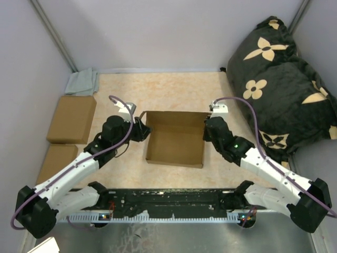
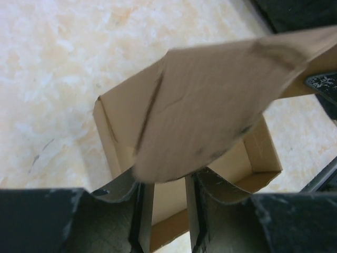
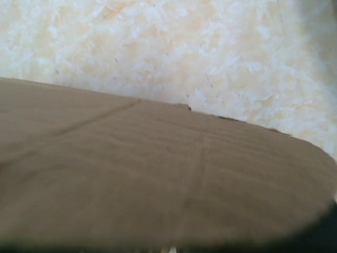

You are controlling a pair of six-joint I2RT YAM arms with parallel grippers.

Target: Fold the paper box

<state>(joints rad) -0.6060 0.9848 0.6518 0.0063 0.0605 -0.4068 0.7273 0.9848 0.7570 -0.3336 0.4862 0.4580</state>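
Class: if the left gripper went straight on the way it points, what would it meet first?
Probably the rounded flap of the paper box, right ahead of the left gripper; depth is unclear.

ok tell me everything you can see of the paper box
Plain brown cardboard box, half folded into a shallow open tray with upright walls, lying flat on the table between the arms. The left gripper is at its left wall, the right gripper at its right wall. The left wrist view shows a rounded, creased flap tilted over the tray.
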